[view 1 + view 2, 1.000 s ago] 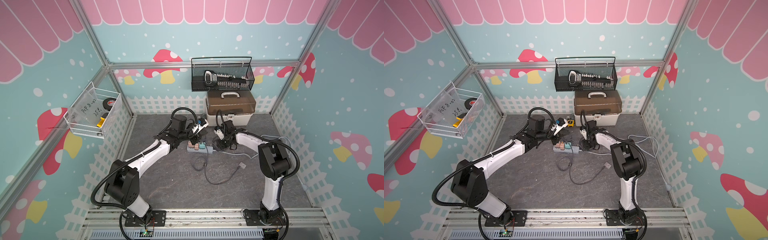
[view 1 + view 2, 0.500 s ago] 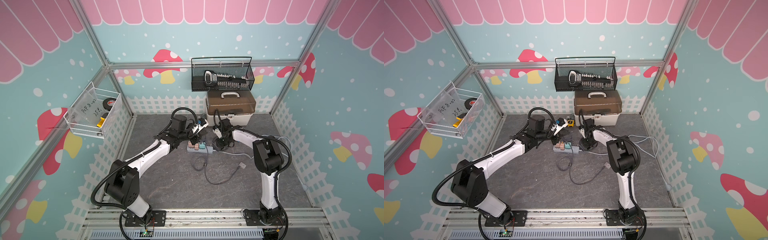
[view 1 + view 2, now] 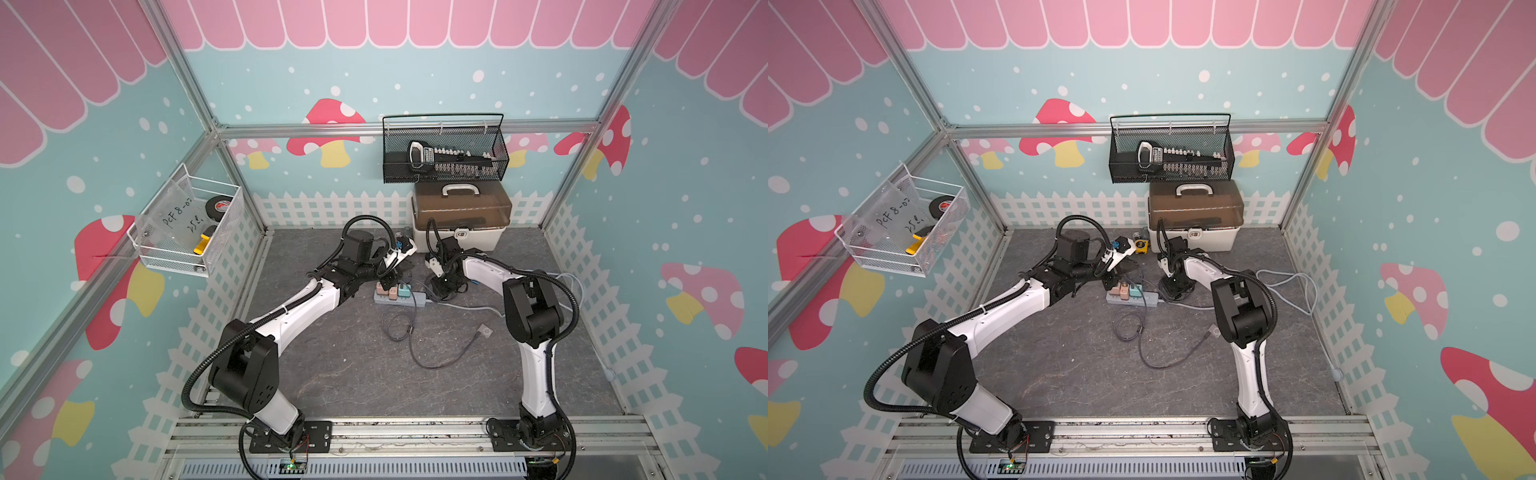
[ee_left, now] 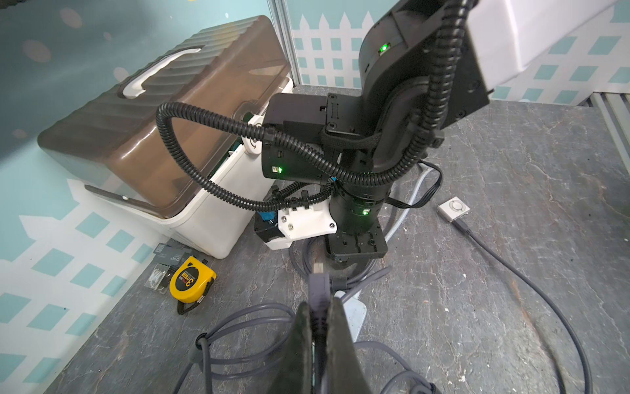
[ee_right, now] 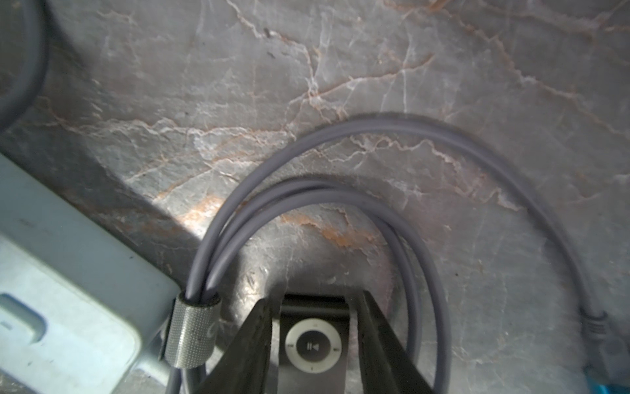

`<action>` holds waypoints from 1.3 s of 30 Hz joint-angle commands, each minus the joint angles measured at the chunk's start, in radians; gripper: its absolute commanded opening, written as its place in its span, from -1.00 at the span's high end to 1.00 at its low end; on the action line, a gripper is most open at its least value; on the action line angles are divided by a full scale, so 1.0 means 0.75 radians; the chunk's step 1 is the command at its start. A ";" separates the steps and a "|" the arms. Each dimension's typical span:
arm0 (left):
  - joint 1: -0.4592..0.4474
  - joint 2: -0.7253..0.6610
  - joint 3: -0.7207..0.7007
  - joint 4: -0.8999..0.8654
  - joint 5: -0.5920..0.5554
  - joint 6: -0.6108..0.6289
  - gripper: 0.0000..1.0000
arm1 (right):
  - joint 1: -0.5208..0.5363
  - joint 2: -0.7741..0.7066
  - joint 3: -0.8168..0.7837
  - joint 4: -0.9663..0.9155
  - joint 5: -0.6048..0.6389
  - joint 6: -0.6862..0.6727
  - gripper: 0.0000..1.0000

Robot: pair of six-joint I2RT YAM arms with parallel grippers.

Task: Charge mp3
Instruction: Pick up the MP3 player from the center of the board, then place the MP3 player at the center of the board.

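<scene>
Now plug-in step: left gripper (image 4: 318,307) clamped on grey cable's USB plug (image 4: 318,283), well above pale-blue power strip (image 5: 68,266). Silver square mp3 player (image 4: 453,208) on surface (image 4: 511,170), cabled, well apart. Right gripper (image 5: 316,298) flanks darker mp3 player (image 5: 313,344); grip unclear. Next, likely: square plug to port, push.

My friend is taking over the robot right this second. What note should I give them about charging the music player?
The left gripper is shut on the grey USB plug, held over the pale grey power strip.
The right gripper points down, jaws either side of a dark grey square mp3 player; whether they squeeze it is unclear.
A small silver square mp3 player lies apart on the grey stone-look table, with a grey cable plugged into it.
Done: plug picked up.
To do: plug not yet in the strip; it probably goes there next.
</scene>
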 commanded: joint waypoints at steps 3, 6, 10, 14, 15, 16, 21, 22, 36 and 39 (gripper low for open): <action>0.012 0.034 0.048 -0.016 0.009 0.036 1.00 | 0.003 0.036 0.030 -0.069 -0.014 0.026 0.47; 0.015 0.033 0.052 -0.015 0.011 0.038 1.00 | 0.003 0.043 0.081 -0.071 -0.018 0.035 0.65; 0.019 0.020 0.043 -0.017 0.011 0.045 1.00 | 0.001 0.004 0.113 -0.070 -0.032 0.048 0.69; 0.024 0.004 0.030 -0.016 0.014 0.054 1.00 | -0.003 -0.064 0.116 -0.073 -0.041 0.075 0.69; 0.024 0.000 0.028 -0.017 0.016 0.055 1.00 | -0.003 -0.080 0.113 -0.075 -0.039 0.082 0.69; 0.024 -0.002 0.026 -0.017 0.017 0.056 1.00 | -0.003 -0.094 0.112 -0.085 -0.033 0.084 0.69; 0.029 -0.024 0.007 -0.001 0.050 0.060 1.00 | -0.005 -0.199 0.035 -0.131 0.030 0.118 0.68; 0.029 -0.029 0.002 0.001 0.056 0.061 1.00 | -0.004 -0.227 0.010 -0.135 0.037 0.126 0.68; 0.031 -0.086 -0.064 0.067 0.017 -0.013 1.00 | 0.091 -0.745 -0.528 -0.192 0.102 0.351 0.67; 0.029 -0.081 -0.050 0.066 -0.022 -0.042 1.00 | 0.135 -0.823 -0.674 -0.126 0.102 0.436 0.67</action>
